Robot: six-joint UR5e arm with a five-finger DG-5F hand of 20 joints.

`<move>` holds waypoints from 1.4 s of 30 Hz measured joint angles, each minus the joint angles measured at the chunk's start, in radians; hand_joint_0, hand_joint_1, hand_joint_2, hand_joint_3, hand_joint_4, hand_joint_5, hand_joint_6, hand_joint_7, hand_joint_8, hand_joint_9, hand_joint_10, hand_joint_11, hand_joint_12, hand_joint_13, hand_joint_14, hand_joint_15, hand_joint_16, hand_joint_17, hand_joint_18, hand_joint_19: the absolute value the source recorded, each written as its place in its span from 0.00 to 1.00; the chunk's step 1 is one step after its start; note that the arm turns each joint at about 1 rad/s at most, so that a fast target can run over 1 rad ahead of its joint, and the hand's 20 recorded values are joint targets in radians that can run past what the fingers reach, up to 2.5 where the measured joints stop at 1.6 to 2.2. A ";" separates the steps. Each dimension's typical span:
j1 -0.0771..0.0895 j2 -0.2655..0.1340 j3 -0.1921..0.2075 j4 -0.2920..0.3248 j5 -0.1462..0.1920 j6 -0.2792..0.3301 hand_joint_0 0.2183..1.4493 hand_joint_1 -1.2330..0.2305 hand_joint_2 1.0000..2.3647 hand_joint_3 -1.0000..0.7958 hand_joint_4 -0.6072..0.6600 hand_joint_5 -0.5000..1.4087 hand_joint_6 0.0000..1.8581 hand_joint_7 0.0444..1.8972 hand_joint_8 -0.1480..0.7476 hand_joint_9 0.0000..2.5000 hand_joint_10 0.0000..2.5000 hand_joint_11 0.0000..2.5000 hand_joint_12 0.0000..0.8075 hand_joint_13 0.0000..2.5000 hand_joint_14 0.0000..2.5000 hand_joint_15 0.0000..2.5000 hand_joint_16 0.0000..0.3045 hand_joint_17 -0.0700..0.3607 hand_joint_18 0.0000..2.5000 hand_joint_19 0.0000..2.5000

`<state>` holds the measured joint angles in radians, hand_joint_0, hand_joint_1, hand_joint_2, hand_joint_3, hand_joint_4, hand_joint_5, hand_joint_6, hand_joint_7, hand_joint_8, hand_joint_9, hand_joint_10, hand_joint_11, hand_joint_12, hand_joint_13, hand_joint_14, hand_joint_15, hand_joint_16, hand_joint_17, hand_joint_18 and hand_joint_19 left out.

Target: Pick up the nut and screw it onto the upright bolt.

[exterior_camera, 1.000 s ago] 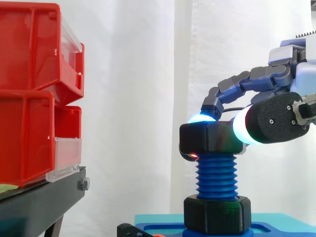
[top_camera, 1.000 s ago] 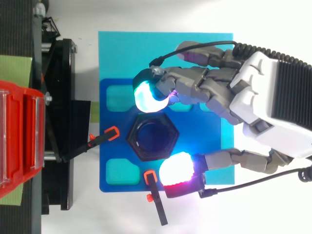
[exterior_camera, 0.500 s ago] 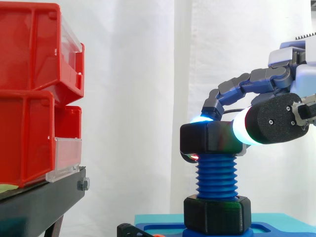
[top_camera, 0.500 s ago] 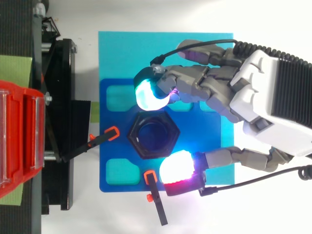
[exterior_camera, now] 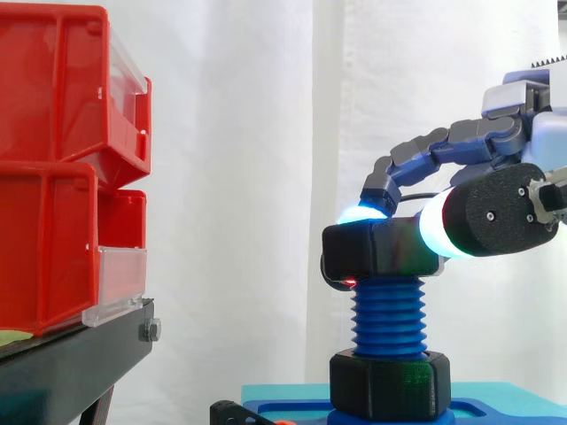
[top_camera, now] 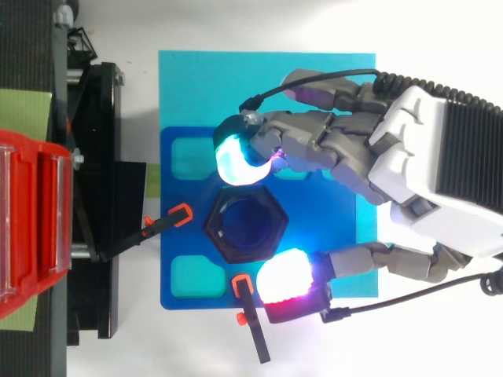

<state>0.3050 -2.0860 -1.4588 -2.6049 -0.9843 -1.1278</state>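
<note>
Open air lies between the bolt (exterior_camera: 388, 312) and the red bins (exterior_camera: 62, 168) at its 9 o'clock; from above, 2 clamps (top_camera: 169, 220) stand at its 9 and 6 o'clock.

Matt black plastic nut (exterior_camera: 372, 248), blue plastic bolt (exterior_camera: 388, 314) with ridged threads, glossy red plastic bins (exterior_camera: 53, 159), white cloth curtain (exterior_camera: 239, 177).

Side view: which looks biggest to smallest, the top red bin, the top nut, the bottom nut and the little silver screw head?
1. The top red bin, biggest by far, even cut off at the edge.
2. The bottom nut and the top nut: too alike to rank.
3. The silver screw head, tiniest.
</note>
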 measured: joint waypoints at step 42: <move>-0.004 0.000 -0.028 -0.006 -0.014 0.000 0.28 0.38 0.00 0.28 0.72 0.18 0.27 0.53 0.53 0.35 0.00 0.11 0.36 0.30 0.00 0.02 0.09 0.31 0.19 0.00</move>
<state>0.3007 -2.0863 -1.4872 -2.6104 -0.9985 -1.1282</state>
